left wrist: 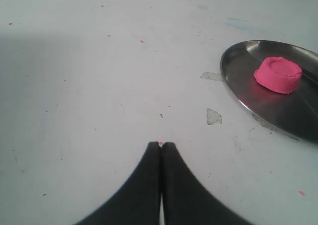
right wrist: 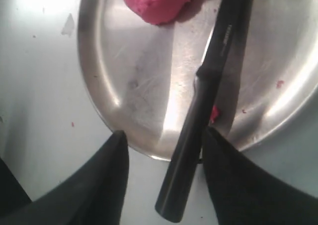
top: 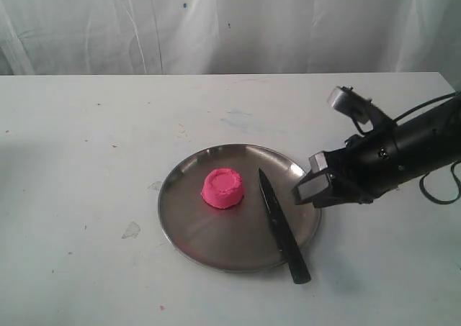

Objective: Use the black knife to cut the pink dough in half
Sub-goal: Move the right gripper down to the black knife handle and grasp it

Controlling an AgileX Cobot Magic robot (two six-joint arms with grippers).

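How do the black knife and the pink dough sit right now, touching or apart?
Apart. The exterior view shows a strip of bare steel plate between the pink dough and the black knife.

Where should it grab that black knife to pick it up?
Take the black knife by its handle, probably: it juts past the plate rim, clear of the pointed blade. Come from above, right hand straddling its slim width.

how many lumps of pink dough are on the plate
1: the pink dough sits whole on the steel plate, beside the black knife; only tiny pink crumbs otherwise.
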